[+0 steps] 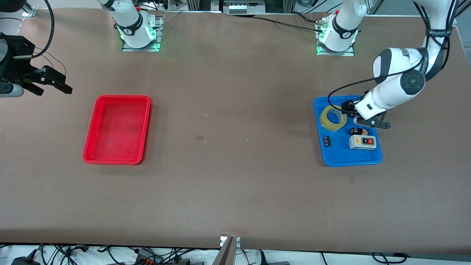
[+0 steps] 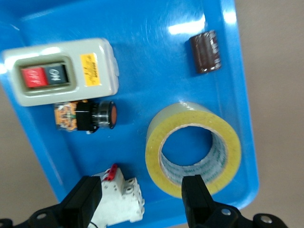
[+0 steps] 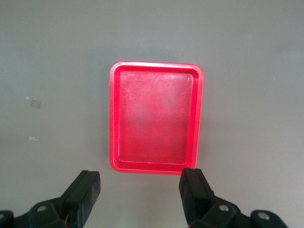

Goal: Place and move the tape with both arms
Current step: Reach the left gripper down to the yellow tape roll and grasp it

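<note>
With fingers spread and empty over the blue plastic tray (image 1: 333,156), the left gripper (image 2: 142,199) could snag the white breaker block (image 2: 118,199) beside the translucent yellowish tape roll (image 2: 194,148), while the right gripper (image 3: 138,197) waits, parted and empty, high over the table near the red plastic tray (image 3: 156,118).

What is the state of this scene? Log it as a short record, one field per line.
tape: roll lying flat in the blue tray, at the tray's end farther from the front camera
left gripper: open, over the blue tray beside the tape, holding nothing
right gripper: open, waiting in the air near the red tray, holding nothing
red tray: nothing in it
also in blue tray: grey switch box, white breaker, dark capacitor
</note>
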Robot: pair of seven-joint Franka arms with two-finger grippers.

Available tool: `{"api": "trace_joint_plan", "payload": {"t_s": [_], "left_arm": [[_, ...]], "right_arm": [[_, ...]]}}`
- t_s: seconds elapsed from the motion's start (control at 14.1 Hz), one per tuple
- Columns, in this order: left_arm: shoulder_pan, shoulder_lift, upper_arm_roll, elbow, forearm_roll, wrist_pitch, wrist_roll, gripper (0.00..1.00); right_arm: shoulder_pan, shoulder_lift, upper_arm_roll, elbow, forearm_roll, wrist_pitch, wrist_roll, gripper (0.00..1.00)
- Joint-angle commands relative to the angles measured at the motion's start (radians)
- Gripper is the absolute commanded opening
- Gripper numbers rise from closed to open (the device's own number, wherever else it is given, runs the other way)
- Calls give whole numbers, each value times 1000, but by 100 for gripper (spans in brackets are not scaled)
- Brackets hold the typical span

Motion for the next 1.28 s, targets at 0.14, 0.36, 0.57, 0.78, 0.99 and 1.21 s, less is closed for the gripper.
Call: {"api": "trace_joint_plan", "payload": {"t_s": [0.14,0.36,0.57,0.78,0.99,1.21], "left_arm": [[7,112,-4,15,-39,45,4,100],[8,124,-6,15,-115,30,5,41],[8,117,-7,23,-118,3,7,0],[7,97,-9,99,-118,-117,4,0],[-8,108,-10,295,-120,-345,-53,0],[-123,127,-17,352,-153,-350,-223,0]], "right_arm": [[-20,-2,19,8,-3,-13,-3,100],[-20,-2,19,8,-3,-13,-3,100],[-20,-2,19,8,-3,-13,-3,100],[-20,-2,19,8,-3,-13,-3,100],[-20,-2,19,8,-3,-13,-5,100],[-20,-2,19,10,-3,-12,-5,100]]}}
